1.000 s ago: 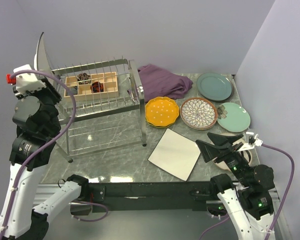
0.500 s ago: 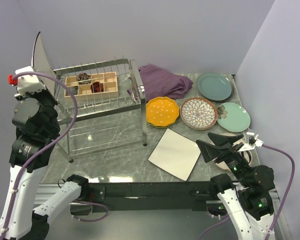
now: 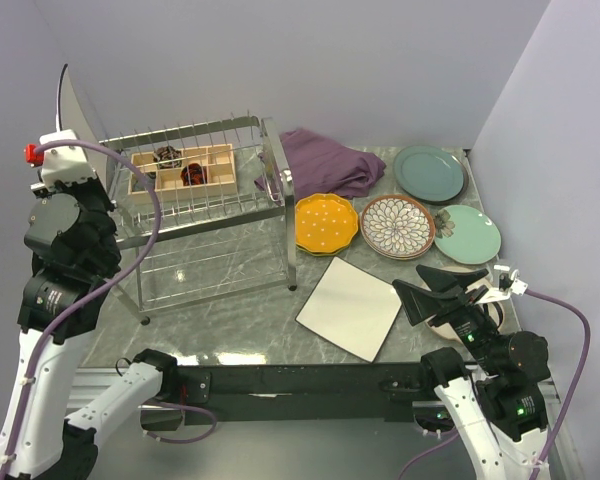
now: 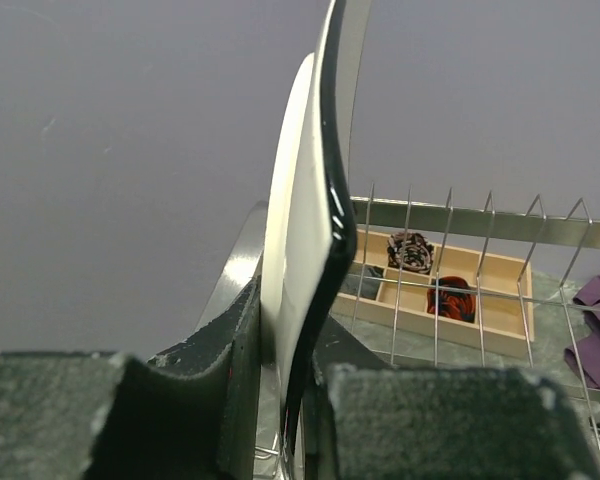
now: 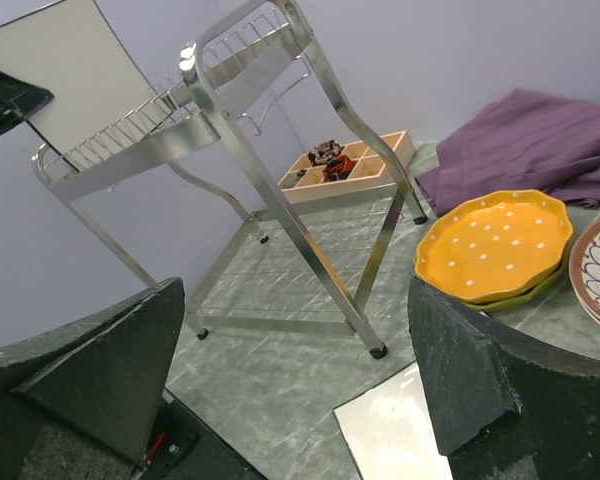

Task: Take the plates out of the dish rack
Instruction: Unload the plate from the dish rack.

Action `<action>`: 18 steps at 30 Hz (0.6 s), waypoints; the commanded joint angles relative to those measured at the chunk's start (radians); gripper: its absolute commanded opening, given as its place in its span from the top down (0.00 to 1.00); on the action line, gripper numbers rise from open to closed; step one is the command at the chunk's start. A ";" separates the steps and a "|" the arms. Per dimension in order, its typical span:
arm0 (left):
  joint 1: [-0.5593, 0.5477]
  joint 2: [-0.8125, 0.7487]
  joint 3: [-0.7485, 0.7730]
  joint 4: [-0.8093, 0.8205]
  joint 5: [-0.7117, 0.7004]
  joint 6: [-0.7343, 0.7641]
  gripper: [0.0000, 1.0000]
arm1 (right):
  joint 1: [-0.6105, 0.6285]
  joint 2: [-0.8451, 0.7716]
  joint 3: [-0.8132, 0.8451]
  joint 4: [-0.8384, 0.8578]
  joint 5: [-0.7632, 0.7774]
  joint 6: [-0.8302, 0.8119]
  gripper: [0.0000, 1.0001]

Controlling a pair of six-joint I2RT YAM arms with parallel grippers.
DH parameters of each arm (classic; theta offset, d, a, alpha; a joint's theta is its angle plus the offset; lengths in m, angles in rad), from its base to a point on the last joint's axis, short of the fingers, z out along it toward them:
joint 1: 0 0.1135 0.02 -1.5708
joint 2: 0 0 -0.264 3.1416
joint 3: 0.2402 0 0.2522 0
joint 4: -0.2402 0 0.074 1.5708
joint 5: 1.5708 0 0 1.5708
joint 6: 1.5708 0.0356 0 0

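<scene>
At the near edge of the grey-green marbled stone surface (image 3: 235, 325), the right tool (image 3: 435, 290) is held high. Its two dark fingers are spread wide with nothing between them. Just beyond it a large white square plate with a dark rim (image 3: 350, 307) lies flat.

To the left, the left tool (image 4: 280, 350) is clamped on the near side edge of a second white square dark-rimmed plate (image 4: 305, 230). This plate stands upright on edge, still in the left end of the two-tier silver wire dish rack (image 3: 210, 200), its lower edge among the prongs. No other plate shows in the rack, so this looks like the last lift-out. The next move calls for lifting the plate out, carrying it rightward over the rack's top rail and tipping it flat. It then needs setting down on a bare patch, or on the square plate lying there, without knocking its neighbours.

Farther back, right of the rack, an orange white-dotted scalloped plate (image 3: 325, 222) sits on a lime-yellow plate (image 5: 520, 285). Beside them are a round brown-patterned plate (image 3: 397, 225) and a pale teal-green round plate (image 3: 467, 233). Behind that sits a darker teal-green round plate (image 3: 430, 172). A small wooden compartment box (image 3: 180, 168) shows through the prongs. A crumpled purple cloth (image 3: 325, 160) lies near the back. Plain pale lavender walls (image 3: 330, 60) close the corner.
</scene>
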 commanded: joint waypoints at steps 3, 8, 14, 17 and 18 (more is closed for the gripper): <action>-0.006 -0.028 0.047 0.291 -0.016 0.134 0.99 | 0.010 -0.018 0.004 0.025 0.007 -0.011 0.02; -0.006 0.009 0.092 0.345 0.010 0.165 0.99 | 0.010 -0.017 0.005 0.027 0.009 -0.013 0.02; -0.006 0.029 0.155 0.328 0.050 0.108 0.99 | 0.010 0.008 0.004 0.036 0.009 -0.011 0.02; -0.006 0.046 0.206 0.285 0.068 0.073 0.99 | 0.009 0.013 0.005 0.033 0.010 -0.014 0.02; -0.006 0.044 0.211 0.273 0.073 0.069 0.99 | 0.010 0.013 0.005 0.031 0.010 -0.013 0.03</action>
